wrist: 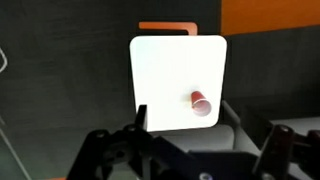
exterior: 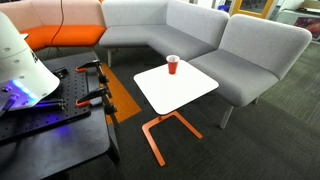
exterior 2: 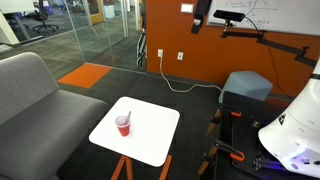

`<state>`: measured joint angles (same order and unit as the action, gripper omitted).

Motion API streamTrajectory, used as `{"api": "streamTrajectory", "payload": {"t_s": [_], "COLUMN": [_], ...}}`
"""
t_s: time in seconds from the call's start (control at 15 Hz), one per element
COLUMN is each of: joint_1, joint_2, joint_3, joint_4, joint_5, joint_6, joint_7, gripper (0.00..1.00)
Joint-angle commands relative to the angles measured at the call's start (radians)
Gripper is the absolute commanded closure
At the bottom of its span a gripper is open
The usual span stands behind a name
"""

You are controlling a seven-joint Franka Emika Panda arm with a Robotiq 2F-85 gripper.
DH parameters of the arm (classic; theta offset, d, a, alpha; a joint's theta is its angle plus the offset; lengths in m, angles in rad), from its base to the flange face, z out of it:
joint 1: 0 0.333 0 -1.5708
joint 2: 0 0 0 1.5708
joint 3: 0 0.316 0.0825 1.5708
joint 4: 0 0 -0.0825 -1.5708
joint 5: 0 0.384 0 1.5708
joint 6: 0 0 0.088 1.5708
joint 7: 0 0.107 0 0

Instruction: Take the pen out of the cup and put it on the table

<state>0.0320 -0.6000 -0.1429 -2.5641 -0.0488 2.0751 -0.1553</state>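
White tabletop (exterior: 180, 88) on grey carpet (exterior: 265, 140), sofa (exterior: 170, 25) behind; red cup (exterior: 172, 65) nr one edge, pen-like stick in it. Fingers (wrist: 140, 118) wide, empty.

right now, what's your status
Gripper open, above table. Cup upright on it, pen-like stick poking out of the cup. Nothing between them.

One small red cup with a pale whitish rim (wrist: 201, 101) is counted in the wrist view, ahead of the pincer (wrist: 210, 135) and beyond the wide gap between its two dark fingers (wrist: 140, 118). One surface (wrist: 165, 75), a white square top with rounded corners on one orange bent-metal leg, is counted beneath that cup. In an exterior view, two orange-handled clamps (exterior: 92, 68) are counted on one black workbench (exterior: 50, 125). One blue-grey padded stool (exterior 2: 245, 86) is counted in an exterior view.
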Motion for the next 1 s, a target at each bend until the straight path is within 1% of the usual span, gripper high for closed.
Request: {"api": "streamTrajectory", "payload": {"t_s": [0.0,0.07,0.2,0.33,0.47,0.53,0.67,0.8,0.93], "joint_1": [0.074,0.097,0.125,0.129,0.113,0.102,0.088,0.089,0.087], "joint_2": [0.252,0.336,0.485,0.623,0.75,0.81,0.931,1.035,1.105], "joint_3": [0.016,0.032,0.068,0.116,0.168,0.189,0.214,0.214,0.218], "joint_4": [0.061,0.081,0.135,0.207,0.295,0.344,0.444,0.536,0.606], "joint_5": [0.046,0.058,0.075,0.071,0.06,0.066,0.016,-0.065,-0.106], "joint_6": [0.136,0.187,0.25,0.287,0.307,0.311,0.321,0.306,0.279], "joint_7": [-0.141,-0.176,-0.249,-0.319,-0.371,-0.38,-0.358,-0.323,-0.311], "gripper": [0.0,0.0,0.0,0.0,0.0,0.0,0.0,0.0,0.0]}}
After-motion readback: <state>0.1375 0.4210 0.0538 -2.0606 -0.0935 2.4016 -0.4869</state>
